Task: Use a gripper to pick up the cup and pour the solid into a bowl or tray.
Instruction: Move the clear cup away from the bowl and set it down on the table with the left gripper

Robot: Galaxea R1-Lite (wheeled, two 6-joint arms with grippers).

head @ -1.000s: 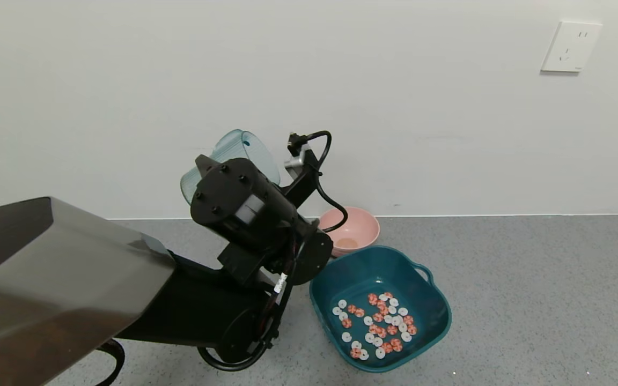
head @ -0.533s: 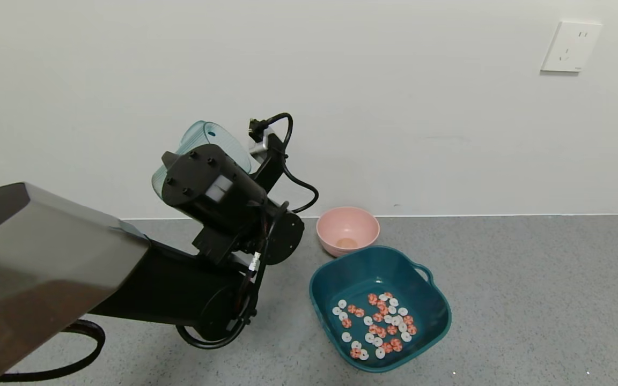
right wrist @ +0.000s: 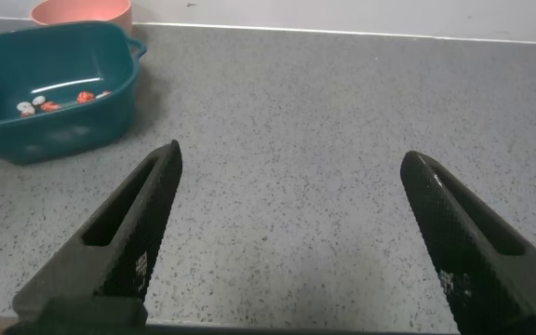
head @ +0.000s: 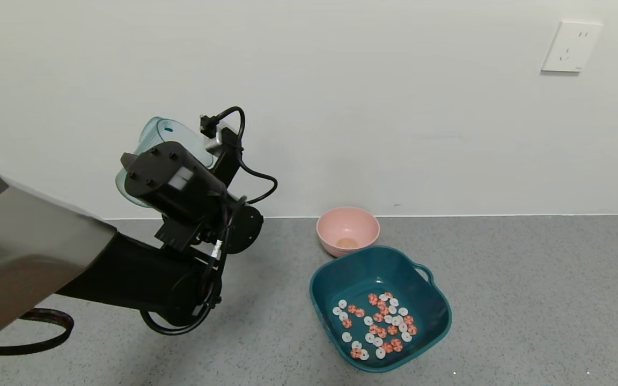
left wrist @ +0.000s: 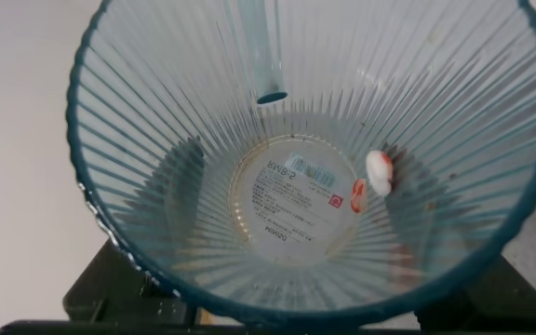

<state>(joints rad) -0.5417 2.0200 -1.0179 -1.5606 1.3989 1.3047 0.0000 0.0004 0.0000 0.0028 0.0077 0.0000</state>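
Left gripper (head: 175, 161) moved leftward, jaws pinching cup (head: 153, 147) (base label partly readable), right gripper (right wrist: 291, 233) jaws spread

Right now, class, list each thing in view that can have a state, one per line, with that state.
left gripper: raised to the left of the tub, shut on the cup
cup: held, two discs left inside
discs: most lie loose in the teal tub
teal tub: upright on the table
pink bowl: upright behind the tub
right gripper: open, holding nothing
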